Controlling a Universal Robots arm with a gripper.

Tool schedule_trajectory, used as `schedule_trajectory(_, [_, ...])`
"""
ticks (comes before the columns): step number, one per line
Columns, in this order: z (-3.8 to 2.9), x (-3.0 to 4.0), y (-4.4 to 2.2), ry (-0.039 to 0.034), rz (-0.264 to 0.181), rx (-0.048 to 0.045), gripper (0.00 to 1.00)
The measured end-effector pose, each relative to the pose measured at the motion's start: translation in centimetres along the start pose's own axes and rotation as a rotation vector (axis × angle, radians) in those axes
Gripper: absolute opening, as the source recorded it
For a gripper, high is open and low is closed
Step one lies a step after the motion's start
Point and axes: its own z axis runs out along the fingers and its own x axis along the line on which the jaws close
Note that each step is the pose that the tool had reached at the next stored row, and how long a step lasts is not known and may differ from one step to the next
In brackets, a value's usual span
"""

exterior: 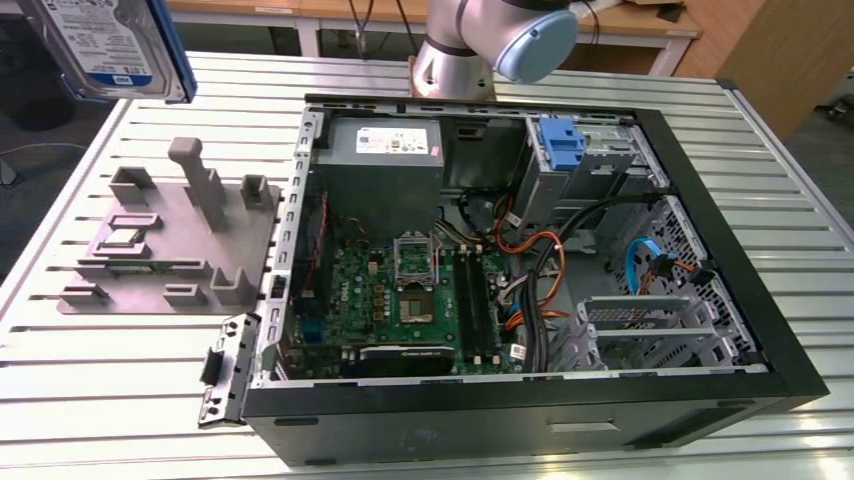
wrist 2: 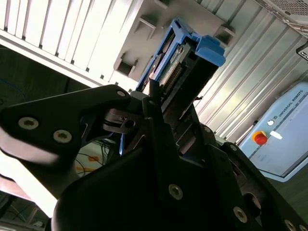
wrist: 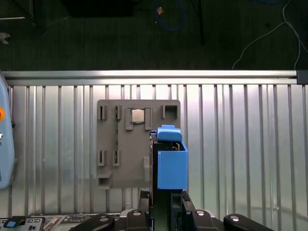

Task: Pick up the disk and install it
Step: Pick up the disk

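Exterior view: disk is hanging above grey fixture plate; first wrist view, gripper is clamping it; a weak hold could drop it onto the plate.

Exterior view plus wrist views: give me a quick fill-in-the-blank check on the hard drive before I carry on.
1. The gripper is ____ on the silver hard drive in its blue plastic carrier.
2. In the exterior view the drive is at the ____ left corner, outside the black computer case.
3. The grey moulded fixture plate lies on the ribbed metal table, on the exterior view's ____ of the case.
Missing words: shut; top; left.
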Motion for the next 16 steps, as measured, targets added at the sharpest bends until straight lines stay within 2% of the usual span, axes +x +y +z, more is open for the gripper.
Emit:
schedule_trajectory(6, [-0.06, 1.22, -0.24, 0.0000, 0.000, 0.0000, 0.35])
schedule_trajectory(10, [-0.08, 1.51, -0.62, 0.0000, 0.000, -0.0002, 0.35])
schedule_trajectory(16, [-0.12, 1.68, -2.13, 0.0000, 0.000, -0.0036, 0.35])
